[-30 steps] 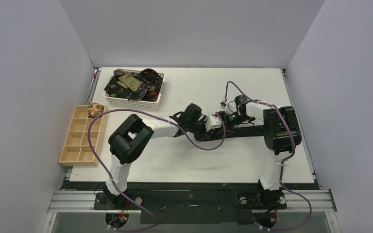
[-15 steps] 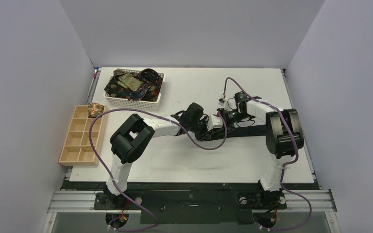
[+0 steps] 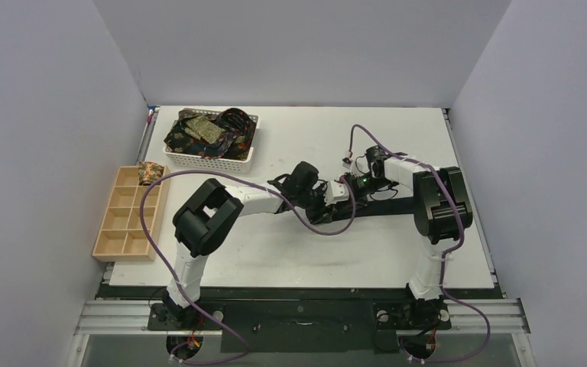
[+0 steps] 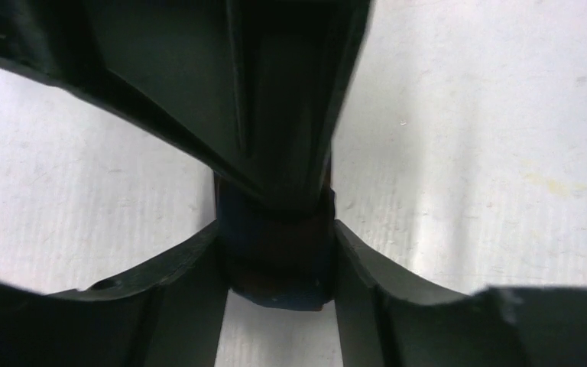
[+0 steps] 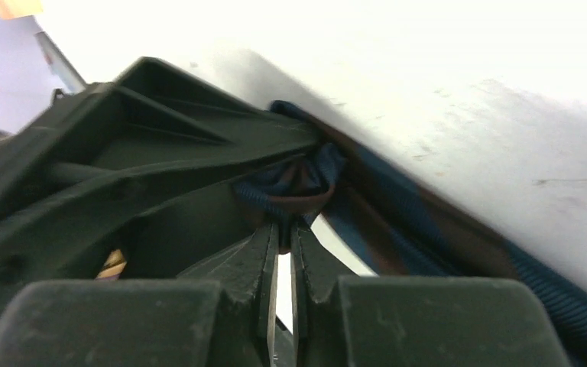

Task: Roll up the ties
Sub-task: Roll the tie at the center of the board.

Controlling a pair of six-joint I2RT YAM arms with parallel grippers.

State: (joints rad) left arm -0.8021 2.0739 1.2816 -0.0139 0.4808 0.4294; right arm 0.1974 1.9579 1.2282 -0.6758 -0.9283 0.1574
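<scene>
Near the middle of the frame from above, a dark tie (image 3: 386,205) lies flat on the white table (image 3: 306,130). Its long axis runs left to right, and its left end is gathered up where the two claws meet. Up close the cloth is a navy ribbed weave with a brown band, bunched into a small soft fold (image 5: 298,180); the rest trails off toward the lower right as a flat strip.

We see the left claw (image 3: 322,195) opening around that bundle (image 4: 275,264), a black plastic finger (image 4: 199,283) at each side. The right claw (image 5: 279,229) has only a sliver of a gap between its fingers, its tips pinching the fold.

At upper left a white lattice basket (image 3: 214,160) holds a heap of patterned ties (image 3: 202,131). Below it sits a pale wooden tray (image 3: 122,222), with one rolled tie (image 3: 150,171) in its top right compartment.
</scene>
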